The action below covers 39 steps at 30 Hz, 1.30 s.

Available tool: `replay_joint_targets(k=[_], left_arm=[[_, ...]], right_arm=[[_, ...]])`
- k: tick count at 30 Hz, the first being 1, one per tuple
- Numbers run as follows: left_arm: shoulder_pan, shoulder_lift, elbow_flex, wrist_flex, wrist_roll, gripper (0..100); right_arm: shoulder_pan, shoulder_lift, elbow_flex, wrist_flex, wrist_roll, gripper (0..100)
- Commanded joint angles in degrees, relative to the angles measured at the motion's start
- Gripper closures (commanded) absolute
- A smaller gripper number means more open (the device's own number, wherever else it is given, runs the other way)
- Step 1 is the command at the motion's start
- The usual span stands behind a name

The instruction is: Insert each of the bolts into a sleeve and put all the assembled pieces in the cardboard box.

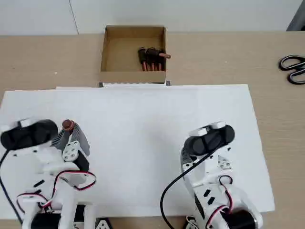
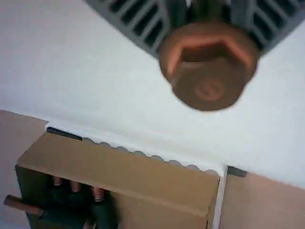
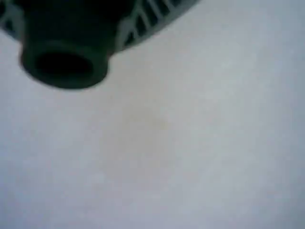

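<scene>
Bolt (image 2: 207, 71) head-on to us in the left gripper (image 1: 70, 130), sleeve (image 3: 62, 62) in the right gripper (image 3: 71, 19); the two are well apart and not yet joined.
We see each gripper clamped on its part above the paper (image 1: 143, 143), the sleeve's bore open toward us. The risk, as we judge it, lies in bringing them together: if the shaft meets the bore tilted or off-centre, it may catch on the rim and twist a part loose, so it drops and rolls across the paper. The box (image 1: 110, 47) already holds finished pieces (image 1: 152, 58) along one wall, so a careless release there could knock one of them or land on the edge.
</scene>
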Motion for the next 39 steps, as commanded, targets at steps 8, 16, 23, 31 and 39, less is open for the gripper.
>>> replay_joint_targets(k=[8,16,23,31,39], left_arm=[[11.34,-6.42,6.37,-6.15,10.46,99],[18.46,-6.42,8.40,-11.78,14.68,99],[21.54,-6.42,8.48,-11.69,14.68,99],[26.46,-6.33,8.48,-11.60,14.77,99],[26.55,-6.33,10.07,-11.52,14.77,99]], right_arm=[[-12.88,-0.40,7.91,-12.44,-0.97,99.5],[-20.53,-0.40,11.96,-14.64,-0.26,99.5],[-22.64,-0.40,15.12,-16.13,7.38,99.5],[-26.68,-0.40,17.58,-21.23,7.38,99.5],[-28.18,-0.40,21.98,-30.73,11.08,99.5]])
